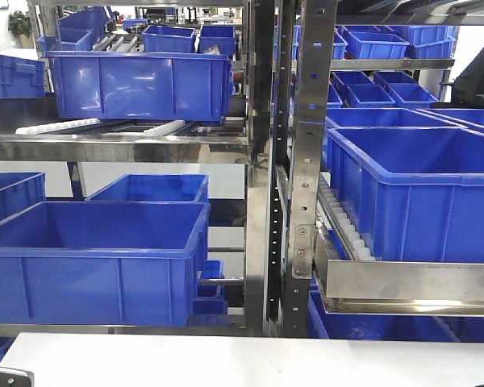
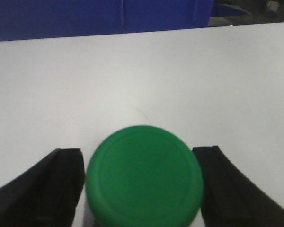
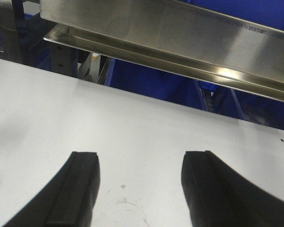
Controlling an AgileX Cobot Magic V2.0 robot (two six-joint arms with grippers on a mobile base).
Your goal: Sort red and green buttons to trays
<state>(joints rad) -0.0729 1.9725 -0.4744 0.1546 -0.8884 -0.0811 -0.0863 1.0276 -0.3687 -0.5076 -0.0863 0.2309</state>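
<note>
Left wrist-mounted view: shows the green button [image 2: 144,177] at 6 o'clock, its round cap filling the gap of the left gripper [image 2: 138,151]. Clamped from 9 and 3 o'clock by the black fingers [image 2: 61,187], both touching the cap's rim; body under the cap hidden. Cannot tell whether lifted off the white table [image 2: 142,80] or resting on it. Beyond, at 12 o'clock, blue crates [image 2: 104,16]. Right wrist-mounted view: finds the right gripper [image 3: 141,158] spread wide, jaws well apart, only tabletop between them. Above, from 10 to 3 o'clock, a steel rail [image 3: 180,28]. Exterior front-facing view: faces more blue crates on a steel rack [image 1: 262,161], table edge at 6 o'clock.
</note>
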